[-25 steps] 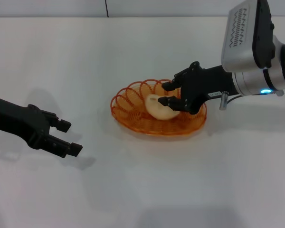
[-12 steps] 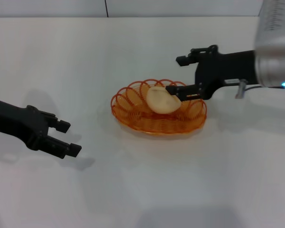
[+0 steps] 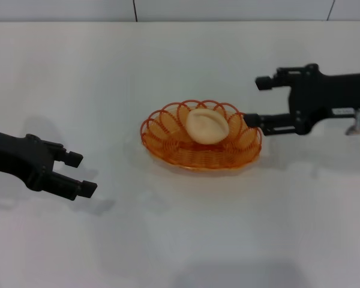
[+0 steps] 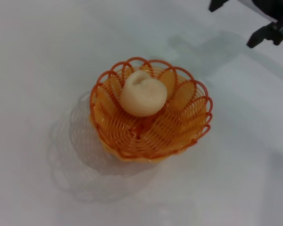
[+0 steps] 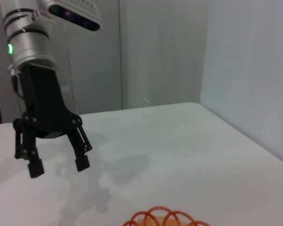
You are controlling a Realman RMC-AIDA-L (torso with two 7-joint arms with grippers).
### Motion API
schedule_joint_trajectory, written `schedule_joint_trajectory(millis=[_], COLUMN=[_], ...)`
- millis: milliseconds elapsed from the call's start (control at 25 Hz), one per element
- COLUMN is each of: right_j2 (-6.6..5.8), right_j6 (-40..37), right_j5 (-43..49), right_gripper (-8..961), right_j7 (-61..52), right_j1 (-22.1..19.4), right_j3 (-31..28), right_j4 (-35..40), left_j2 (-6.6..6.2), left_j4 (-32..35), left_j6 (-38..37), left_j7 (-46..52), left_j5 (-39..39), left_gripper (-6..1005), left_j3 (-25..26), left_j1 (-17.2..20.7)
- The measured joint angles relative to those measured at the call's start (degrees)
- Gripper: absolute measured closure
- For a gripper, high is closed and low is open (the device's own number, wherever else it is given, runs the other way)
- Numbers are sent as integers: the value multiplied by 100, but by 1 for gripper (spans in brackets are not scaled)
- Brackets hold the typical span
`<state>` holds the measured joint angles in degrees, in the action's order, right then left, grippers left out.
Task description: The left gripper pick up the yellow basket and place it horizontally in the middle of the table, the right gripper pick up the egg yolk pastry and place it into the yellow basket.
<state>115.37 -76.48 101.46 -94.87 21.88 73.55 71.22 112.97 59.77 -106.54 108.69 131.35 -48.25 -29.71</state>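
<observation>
The right gripper (image 3: pixel 255 100), a black two-fingered claw on a black arm, is being held just beside the right rim of the basket with its fingers spread wide and nothing pinched between them. One finger is lying low by the rim, the other is standing higher and farther back. The small round domed pale cream egg yolk pastry (image 3: pixel 207 125) is sitting inside the yellow basket (image 3: pixel 201 143), an oval orange-amber translucent plastic basket of woven strands with a looped scalloped rim, toward its far side. In the left wrist view the egg yolk pastry (image 4: pixel 143 92) is being cradled by the yellow basket (image 4: pixel 151 129) and is touched by no claw. The basket is resting flat near the middle of the large plain white table (image 3: pixel 180 240). The left gripper (image 3: pixel 76 174), the matching black claw, is being kept low over the table well apart from the basket on the left, its fingers likewise parted and empty. By all appearances the placement is done and the release step is being closed out; the next move is judged to call only for the right arm being drawn clear without the rim being clipped.
</observation>
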Motion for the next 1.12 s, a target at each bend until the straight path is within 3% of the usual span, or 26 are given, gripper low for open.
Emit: schedule_joint_trajectory(millis=[200,480,1120], right_j2=[-24,-41,-49], right_j6=[-696,-860,-1088], right_j5=[72,376,444], right_gripper=[214,214,214], right_j7=[310,463,432], right_j1=[-18,-164,-176], right_j3=[-670,-1109,-1225], right_j4=[-381,-610,-649], left_j2=[-28,-30,-4], left_j4=[7,25,-1], left_j6=[-6,-40,-353], left_j7=[-8,-35,-330], left_j5=[-3,-38,-358], left_gripper=[113,113,113], left_j3=[37,77,29], left_j1=[24,24,-21])
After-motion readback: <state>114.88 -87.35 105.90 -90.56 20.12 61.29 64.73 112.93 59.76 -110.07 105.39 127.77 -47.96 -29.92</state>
